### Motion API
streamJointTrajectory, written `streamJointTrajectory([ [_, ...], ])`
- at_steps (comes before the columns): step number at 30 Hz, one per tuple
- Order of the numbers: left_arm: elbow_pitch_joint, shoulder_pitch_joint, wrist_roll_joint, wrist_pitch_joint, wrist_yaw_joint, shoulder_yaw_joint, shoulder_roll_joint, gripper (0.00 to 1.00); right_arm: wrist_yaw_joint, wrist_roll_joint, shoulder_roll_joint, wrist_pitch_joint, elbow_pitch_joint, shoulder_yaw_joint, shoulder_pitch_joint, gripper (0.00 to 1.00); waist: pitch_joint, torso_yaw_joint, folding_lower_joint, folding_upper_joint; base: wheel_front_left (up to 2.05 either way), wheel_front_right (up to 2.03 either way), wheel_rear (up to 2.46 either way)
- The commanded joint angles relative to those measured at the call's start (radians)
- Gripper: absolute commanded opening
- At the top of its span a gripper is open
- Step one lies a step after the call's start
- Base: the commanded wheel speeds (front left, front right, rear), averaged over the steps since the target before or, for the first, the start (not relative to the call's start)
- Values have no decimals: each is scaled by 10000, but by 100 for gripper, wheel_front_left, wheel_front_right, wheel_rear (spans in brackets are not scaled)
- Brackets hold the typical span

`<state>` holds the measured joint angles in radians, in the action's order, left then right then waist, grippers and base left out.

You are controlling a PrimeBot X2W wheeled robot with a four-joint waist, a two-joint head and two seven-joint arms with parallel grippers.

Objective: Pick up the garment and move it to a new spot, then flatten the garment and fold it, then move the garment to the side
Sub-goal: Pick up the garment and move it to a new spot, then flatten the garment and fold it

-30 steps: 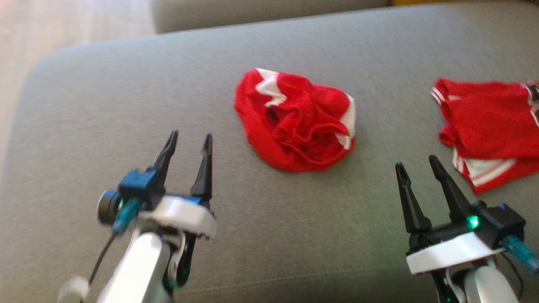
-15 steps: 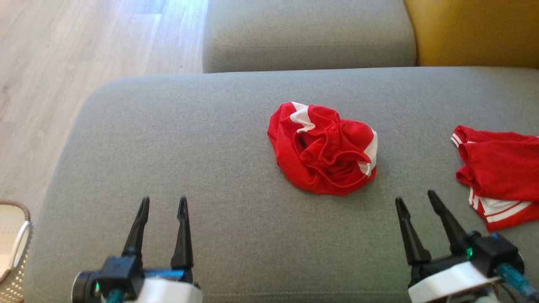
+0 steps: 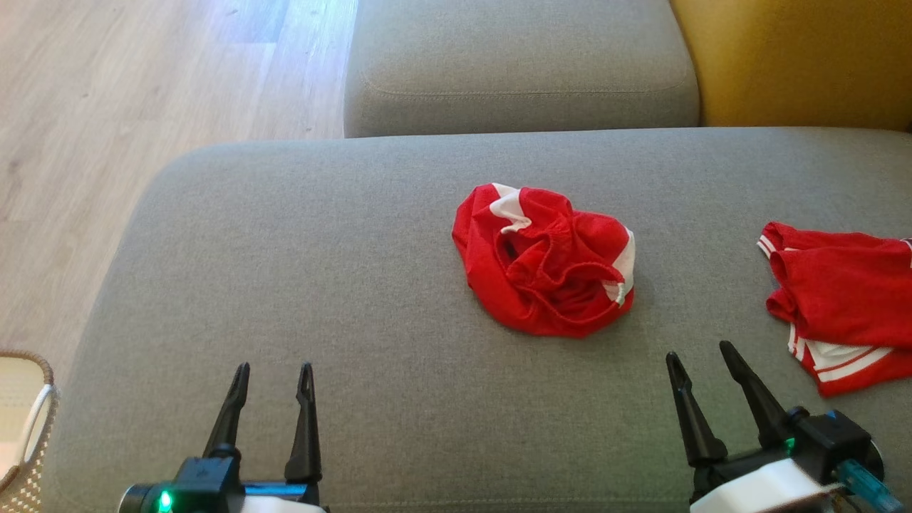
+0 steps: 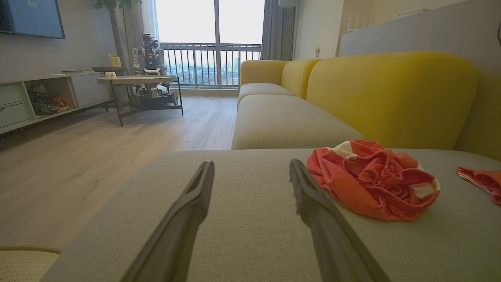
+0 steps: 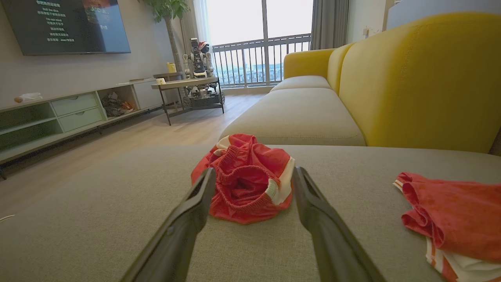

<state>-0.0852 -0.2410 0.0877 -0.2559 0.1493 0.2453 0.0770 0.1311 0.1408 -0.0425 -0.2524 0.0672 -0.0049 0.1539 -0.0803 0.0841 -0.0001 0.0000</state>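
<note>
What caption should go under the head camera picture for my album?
Left gripper and right gripper open, facing a crumpled red garment on the grey sofa.

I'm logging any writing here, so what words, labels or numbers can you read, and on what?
Wall screen: several lines of white text, too small and blurred to read.
Crumpled red garment: no lettering visible.
Second red garment: no lettering visible.
</note>
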Motion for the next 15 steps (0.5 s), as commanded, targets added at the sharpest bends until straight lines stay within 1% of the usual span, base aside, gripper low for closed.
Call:
streamJointTrajectory([
  [1, -277, 363, -99, -58, -29, -361, -131, 100, -4, -39, -77, -93, -292, 223, -266, 100, -15, -11, 1, 0, 0, 0, 0],
  [10, -145, 324, -157, -58, -243, -364, -189, 100, -4, 7, -77, -93, -260, 321, -256, 100, -65, -137, 1, 0, 0, 0, 0],
  [15, 37, 313, -82, -59, -394, -311, -215, 100, -4, -17, -77, -93, -248, 341, -295, 100, -77, -317, 1, 0, 0, 0, 0],
])
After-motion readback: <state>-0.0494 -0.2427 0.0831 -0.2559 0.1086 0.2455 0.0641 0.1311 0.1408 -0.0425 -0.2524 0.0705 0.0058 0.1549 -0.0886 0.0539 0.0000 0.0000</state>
